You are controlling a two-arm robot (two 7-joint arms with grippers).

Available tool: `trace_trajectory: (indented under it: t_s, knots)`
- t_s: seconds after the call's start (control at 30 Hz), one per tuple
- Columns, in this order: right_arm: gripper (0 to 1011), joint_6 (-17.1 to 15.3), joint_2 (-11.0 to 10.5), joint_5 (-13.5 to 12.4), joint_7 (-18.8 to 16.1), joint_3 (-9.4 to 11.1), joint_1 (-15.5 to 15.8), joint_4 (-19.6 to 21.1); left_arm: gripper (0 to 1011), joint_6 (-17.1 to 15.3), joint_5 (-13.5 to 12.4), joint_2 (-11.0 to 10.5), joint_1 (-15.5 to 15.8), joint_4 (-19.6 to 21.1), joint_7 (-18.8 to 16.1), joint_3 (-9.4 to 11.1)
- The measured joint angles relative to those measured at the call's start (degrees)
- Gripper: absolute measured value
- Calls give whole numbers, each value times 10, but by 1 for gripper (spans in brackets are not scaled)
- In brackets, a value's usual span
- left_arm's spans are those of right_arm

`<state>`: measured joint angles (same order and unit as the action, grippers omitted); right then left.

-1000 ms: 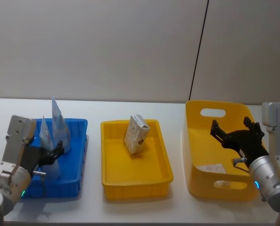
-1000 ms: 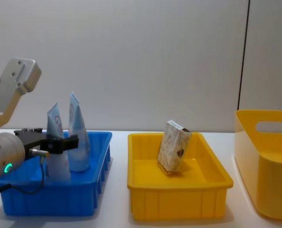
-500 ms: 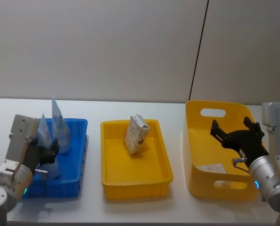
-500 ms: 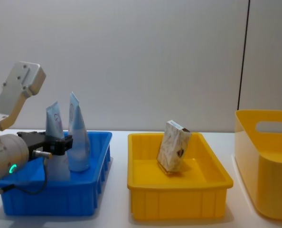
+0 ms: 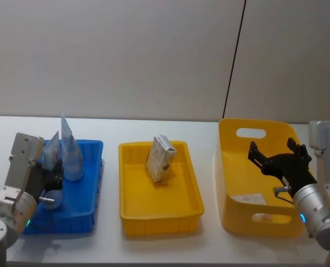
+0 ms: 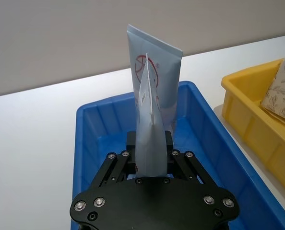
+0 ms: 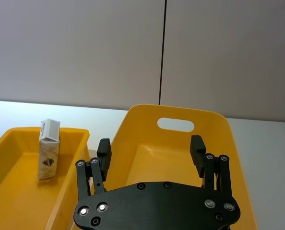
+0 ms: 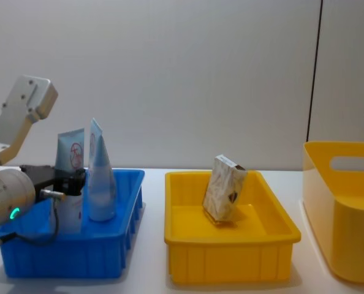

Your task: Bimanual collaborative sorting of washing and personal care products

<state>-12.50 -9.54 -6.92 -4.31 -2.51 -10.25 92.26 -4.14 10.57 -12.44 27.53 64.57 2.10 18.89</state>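
Blue bin [image 5: 93, 167] held both tubes [image 5: 70, 147], one clamped in my left hand [image 6: 149, 148]; carton [image 5: 160, 158] in yellow tray [image 5: 170, 214]; right hand [image 7: 151, 146] open, empty. Sorting looked nearly done.

Two tubes [image 8: 100, 177] in the left bin [image 8: 72, 260], a carton [image 8: 223, 188] in the middle tray [image 8: 231, 260], a deep bin [image 8: 347, 245] rightmost.

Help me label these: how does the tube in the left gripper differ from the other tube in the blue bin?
The held tube is clamped by the left gripper; the free tube stands unheld in the blue bin. From the chest, the held tube shows its broad logo face, the free tube its narrow edge. The free tube's tip reaches higher. Both are pale blue, upright.
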Motion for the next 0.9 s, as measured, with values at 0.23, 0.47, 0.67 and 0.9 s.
trace_trajectory:
  t_s: [0.23,0.47,0.67,0.9]
  knots:
    - [1004,0,0,0,0,0,0,0,255,8,-9,-10,-9,27,-2,-6]
    - [1004,0,0,0,0,0,0,0,253,9,-18,-22,-22,63,-8,-13]
    - [1004,0,0,0,0,0,0,0,253,12,-20,-35,-38,108,-7,-23]
    - [1004,0,0,0,0,0,0,0,253,20,-12,-43,-50,144,13,-30]
